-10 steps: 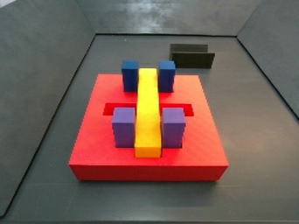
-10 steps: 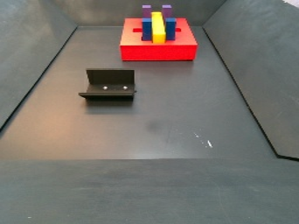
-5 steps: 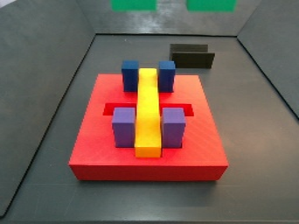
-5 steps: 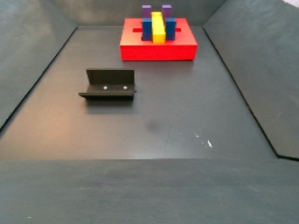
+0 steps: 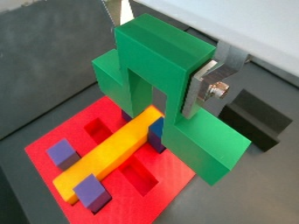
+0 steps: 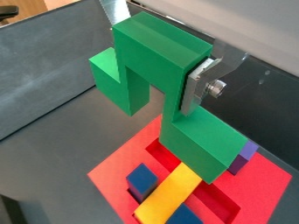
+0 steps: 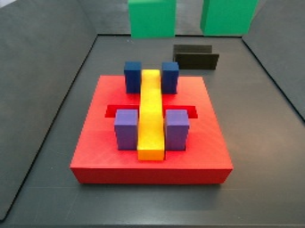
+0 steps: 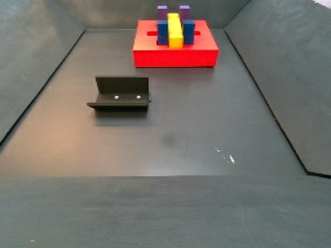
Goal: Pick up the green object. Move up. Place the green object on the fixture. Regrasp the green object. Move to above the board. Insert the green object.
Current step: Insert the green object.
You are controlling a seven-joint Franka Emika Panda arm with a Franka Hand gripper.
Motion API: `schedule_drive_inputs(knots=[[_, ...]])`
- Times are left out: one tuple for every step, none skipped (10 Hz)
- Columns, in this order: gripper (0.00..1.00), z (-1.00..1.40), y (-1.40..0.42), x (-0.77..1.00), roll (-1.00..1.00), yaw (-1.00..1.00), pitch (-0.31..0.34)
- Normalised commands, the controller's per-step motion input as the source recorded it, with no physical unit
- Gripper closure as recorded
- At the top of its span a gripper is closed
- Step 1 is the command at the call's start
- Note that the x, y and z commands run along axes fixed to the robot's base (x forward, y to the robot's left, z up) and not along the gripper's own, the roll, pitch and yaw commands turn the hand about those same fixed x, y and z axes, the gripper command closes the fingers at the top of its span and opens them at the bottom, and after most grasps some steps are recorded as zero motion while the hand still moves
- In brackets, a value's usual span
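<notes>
The green object (image 5: 163, 87) is hanging high above the red board (image 5: 176, 179), and the gripper (image 5: 158, 48) is clamping it by the stem, one silver finger (image 5: 211, 83) pressing flat against its side. The jaws are sitting closed; the second finger is showing only as a sliver behind the piece. In both wrist views the wide bar of the piece is spreading out below the fingers, over the yellow bar (image 5: 107, 159).

In a side view, two green ends of the piece (image 7: 152, 18) are poking down at the upper edge of the frame, above the blue cubes (image 7: 134, 74), with the fixture (image 7: 195, 57) standing on the floor beyond the board, right of centre.

In a side view, the fixture (image 8: 122, 94) is standing alone at left centre, well apart from the board (image 8: 177, 50) at the top; the gripper itself is out of the frame here.
</notes>
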Motion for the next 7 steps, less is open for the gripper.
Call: schedule_drive_inputs(knots=[[1.0, -0.31, -0.33, -0.11, -0.28, -0.02, -0.097], [1.0, -0.27, -0.21, -0.05, -0.2, 0.0, -0.069], [1.0, -0.33, -0.2, -0.05, -0.16, 0.0, -0.081], [1.0, -0.38, -0.23, -0.07, -0.13, 0.0, -0.069], [1.0, -0.55, -0.12, -0.11, 0.0, 0.0, -0.011], [1.0, -0.58, 0.0, -0.23, 0.09, 0.0, 0.0], [1.0, -0.49, 0.0, -0.26, 0.09, 0.0, 0.0]])
